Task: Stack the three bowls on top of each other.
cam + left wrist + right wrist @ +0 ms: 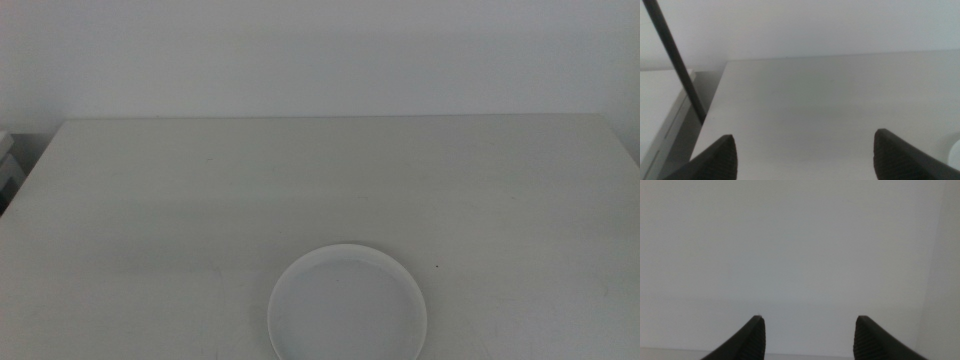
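Observation:
One round shallow bowl [347, 305] sits at the near middle of the table in the middle view; it looks white to pale grey, and I cannot tell whether other bowls lie under it. A sliver of its rim [956, 154] shows in the left wrist view. No separate grey or mint green bowl is in view. Neither arm shows in the middle view. My left gripper [805, 155] is open and empty above the bare table. My right gripper [809, 337] is open and empty, facing a plain pale surface.
The white table [300, 180] runs back to a pale wall. In the left wrist view a dark thin pole [675, 62] slants past the table's far corner, with a pale ledge [660, 100] beyond the table edge.

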Robot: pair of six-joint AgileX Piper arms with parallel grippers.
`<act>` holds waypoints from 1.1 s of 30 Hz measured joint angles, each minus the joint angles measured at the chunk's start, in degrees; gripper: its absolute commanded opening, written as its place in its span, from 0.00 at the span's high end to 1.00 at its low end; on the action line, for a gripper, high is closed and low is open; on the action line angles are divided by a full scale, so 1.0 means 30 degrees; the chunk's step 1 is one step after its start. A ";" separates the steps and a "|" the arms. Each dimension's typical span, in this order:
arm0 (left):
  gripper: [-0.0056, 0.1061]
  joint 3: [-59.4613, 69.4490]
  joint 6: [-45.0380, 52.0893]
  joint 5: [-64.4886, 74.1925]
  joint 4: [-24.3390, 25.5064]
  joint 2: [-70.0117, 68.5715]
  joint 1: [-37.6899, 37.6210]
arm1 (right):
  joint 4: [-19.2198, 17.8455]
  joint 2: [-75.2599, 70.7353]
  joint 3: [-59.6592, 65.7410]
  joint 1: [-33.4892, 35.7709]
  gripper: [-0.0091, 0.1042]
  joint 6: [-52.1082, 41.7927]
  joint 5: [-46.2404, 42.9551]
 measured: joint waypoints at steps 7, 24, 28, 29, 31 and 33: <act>0.01 0.2496 0.0000 0.0060 -0.0786 -0.1731 0.0237 | 0.0856 -0.1134 0.1383 -0.0015 0.52 -0.0023 -0.0034; 0.01 0.8502 0.0000 -0.4371 -0.3883 -0.6045 0.3795 | 0.1720 -0.5149 0.7006 -0.0015 0.52 -0.0064 -0.0018; 0.01 0.9468 0.0000 -0.4491 -0.3883 -0.6045 0.3795 | 0.1720 -0.5175 0.7404 -0.0015 0.52 -0.0064 -0.0018; 0.01 0.9514 0.0000 -0.4491 -0.3883 -0.6045 0.3795 | 0.1720 -0.5175 0.7490 -0.0015 0.52 -0.0064 -0.0062; 0.01 0.9514 0.0000 -0.4378 -0.3862 -0.6045 0.3795 | 0.1720 -0.5251 0.7601 -0.0015 0.52 -0.0064 -0.0062; 0.01 0.9514 0.0000 -0.4350 -0.3842 -0.6045 0.3795 | 0.1720 -0.5335 0.7626 -0.0015 0.52 -0.0064 -0.0013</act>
